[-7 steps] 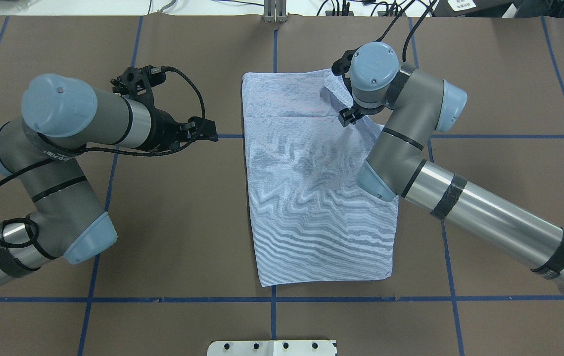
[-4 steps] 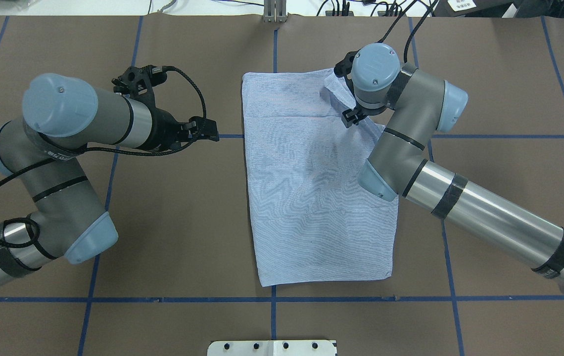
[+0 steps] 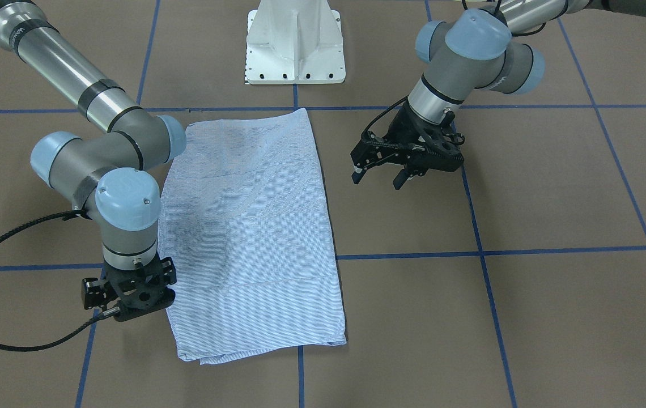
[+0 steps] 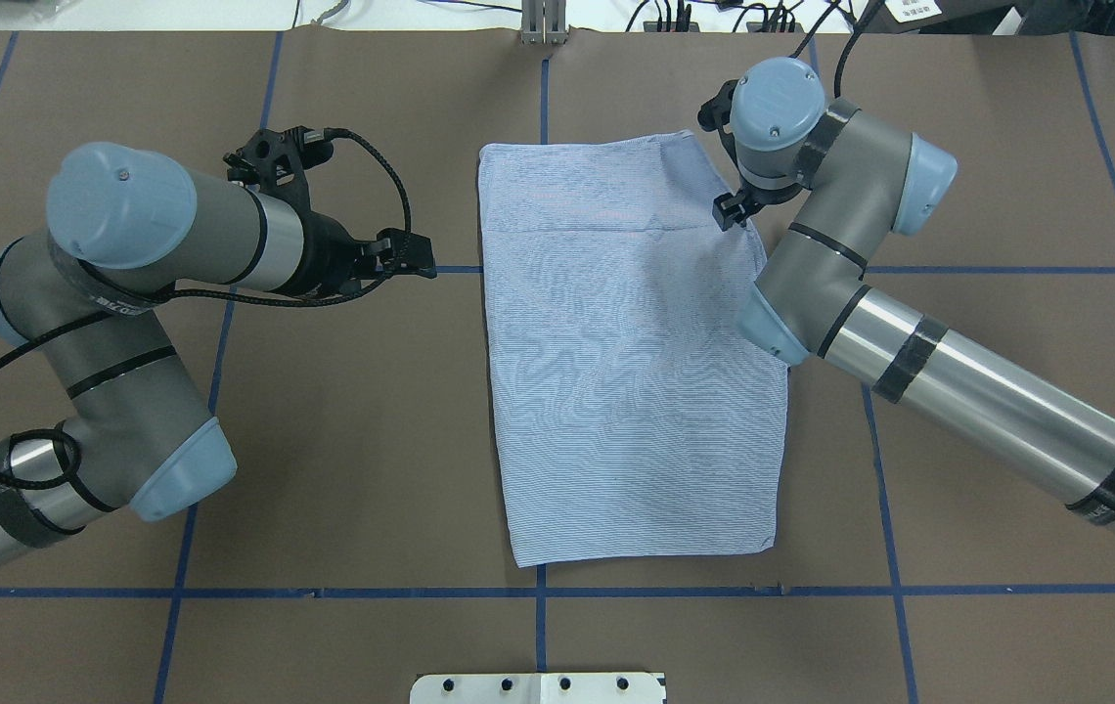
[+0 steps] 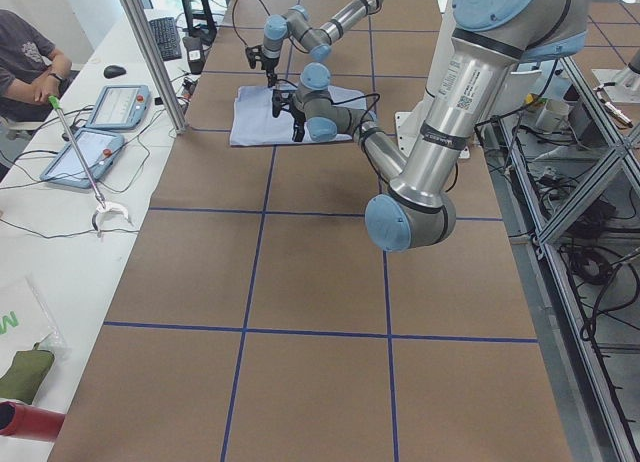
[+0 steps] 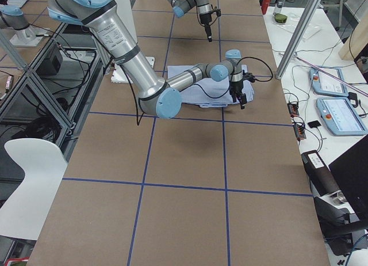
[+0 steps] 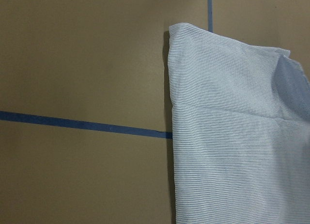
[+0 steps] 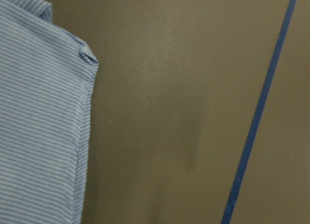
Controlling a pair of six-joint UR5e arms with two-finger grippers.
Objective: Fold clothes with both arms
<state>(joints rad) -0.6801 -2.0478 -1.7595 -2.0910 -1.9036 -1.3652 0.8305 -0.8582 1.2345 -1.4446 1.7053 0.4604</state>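
While shirt (image 4: 626, 372) lies flat | left gripper (image 3: 377, 180) beside, spread | right gripper (image 4: 730, 211) at edge, unclear

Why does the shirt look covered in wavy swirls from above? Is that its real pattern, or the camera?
Probably the camera. In the overhead view the shirt shows swirling ripples, and the front-facing view shows fainter ones. The closer left wrist view shows only fine straight stripes, sharp, with a thin soft shadow along the cloth's edge. The lighting looks even, with no glare.
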